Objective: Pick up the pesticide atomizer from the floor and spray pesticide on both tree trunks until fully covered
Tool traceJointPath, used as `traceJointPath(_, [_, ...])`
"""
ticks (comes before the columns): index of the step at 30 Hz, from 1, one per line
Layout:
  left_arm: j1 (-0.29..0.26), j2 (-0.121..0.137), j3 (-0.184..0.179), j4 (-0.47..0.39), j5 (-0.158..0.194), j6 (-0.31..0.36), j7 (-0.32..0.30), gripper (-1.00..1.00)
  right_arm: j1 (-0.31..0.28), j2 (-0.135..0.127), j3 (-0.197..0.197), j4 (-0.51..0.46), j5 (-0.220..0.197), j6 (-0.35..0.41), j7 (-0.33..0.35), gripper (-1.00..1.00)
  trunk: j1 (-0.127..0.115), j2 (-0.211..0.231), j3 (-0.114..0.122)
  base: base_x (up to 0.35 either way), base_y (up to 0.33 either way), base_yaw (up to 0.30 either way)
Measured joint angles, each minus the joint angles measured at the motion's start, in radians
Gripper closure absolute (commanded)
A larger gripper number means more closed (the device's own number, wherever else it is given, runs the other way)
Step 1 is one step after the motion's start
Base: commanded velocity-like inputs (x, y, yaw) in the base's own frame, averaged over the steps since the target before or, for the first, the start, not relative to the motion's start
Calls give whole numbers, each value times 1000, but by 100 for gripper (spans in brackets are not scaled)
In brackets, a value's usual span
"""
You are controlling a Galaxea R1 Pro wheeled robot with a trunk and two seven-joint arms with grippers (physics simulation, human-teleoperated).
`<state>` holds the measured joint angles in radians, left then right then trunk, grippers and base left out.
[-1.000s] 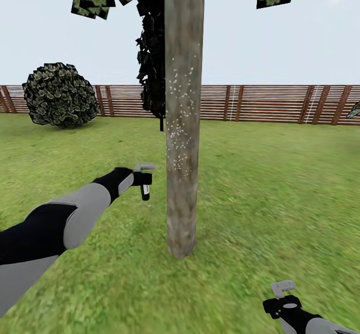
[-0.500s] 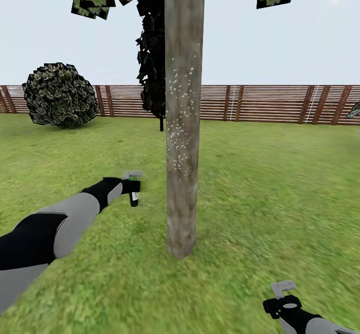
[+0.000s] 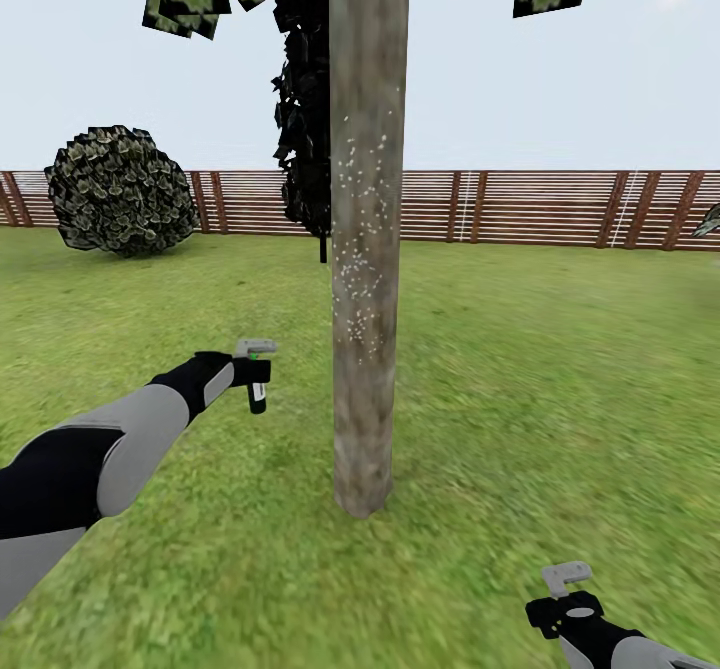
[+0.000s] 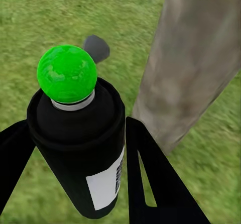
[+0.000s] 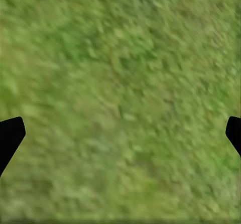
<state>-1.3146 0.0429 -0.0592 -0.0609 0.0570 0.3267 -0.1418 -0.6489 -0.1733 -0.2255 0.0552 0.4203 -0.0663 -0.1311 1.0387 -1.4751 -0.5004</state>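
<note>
Hidden: tree trunk [image 3: 366,249] top and canopy cut off by the frame.
Atomizer: pesticide atomizer [image 4: 80,148], dark body, white label, green cap, beside the trunk.
Left gripper [image 3: 256,377]: clamped around the atomizer.
Right gripper [image 3: 566,599]: fingers spread, grasping nothing, over lawn [image 3: 560,389].
Trunk: pale specks on mottled bark.
Surroundings: slatted fence [image 3: 540,207] behind the trunk.

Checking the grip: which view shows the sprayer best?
The left wrist view: the sprayer sits close up between the left gripper fingers, green button on top. The head view shows it small beside the trunk.
</note>
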Motion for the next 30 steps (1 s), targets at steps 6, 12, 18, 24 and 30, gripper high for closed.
traceJointPath(6, [0,-1,4,2,1,-48,-1,100,0,0,0,0,0,0,0,-100,0,0,0,1,0,0])
traceJointPath(12, [0,-1,5,4,0,-63,-2,100,0,0,0,0,0,-13,1,-100,0,0,0,92,76,0])
traceJointPath(18, [0,-1,5,8,0,-64,-2,100,0,0,0,0,0,-55,2,-100,0,0,0,45,92,0])
traceJointPath(24, [0,-1,6,9,0,-64,-2,100,0,1,0,0,0,-59,2,-100,0,0,3,109,281,-108])
traceJointPath(30, [0,-1,5,9,0,-64,-2,100,0,2,0,0,0,-60,2,-100,0,0,6,109,309,-76])
